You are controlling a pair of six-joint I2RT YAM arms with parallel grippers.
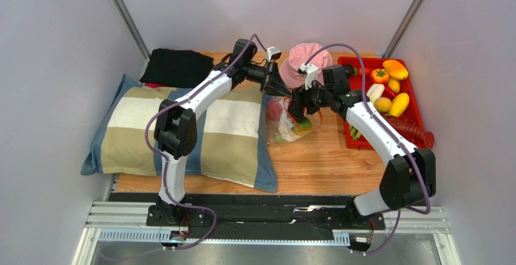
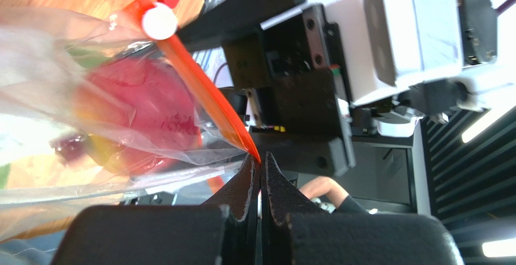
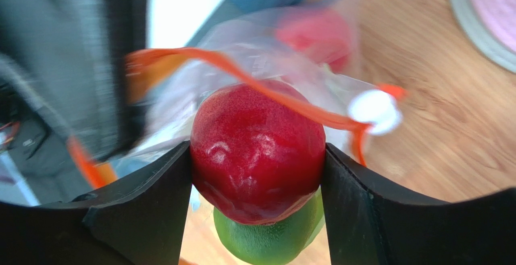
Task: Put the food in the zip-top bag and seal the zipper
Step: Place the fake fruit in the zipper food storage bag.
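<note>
The clear zip-top bag [image 1: 283, 125] lies on the wooden table between my grippers, with some red and green food inside [image 2: 142, 111]. My left gripper [image 2: 260, 159] is shut on the end of the orange-red zipper [image 2: 200, 93] and holds the mouth edge up; its white slider [image 2: 158, 22] sits at the far end. My right gripper [image 3: 257, 156] is shut on a glossy red toy fruit [image 3: 257, 147] with a separate green fruit [image 3: 272, 241] below it, right at the bag's mouth. The zipper [image 3: 242, 75] arcs over this fruit. More food [image 1: 387, 87] lies in the red tray.
The red tray [image 1: 418, 117] stands at the right. A pink hat [image 1: 306, 59] lies behind the bag. A striped pillow [image 1: 181, 132] fills the left side, and a black cloth [image 1: 175, 65] lies at the back left.
</note>
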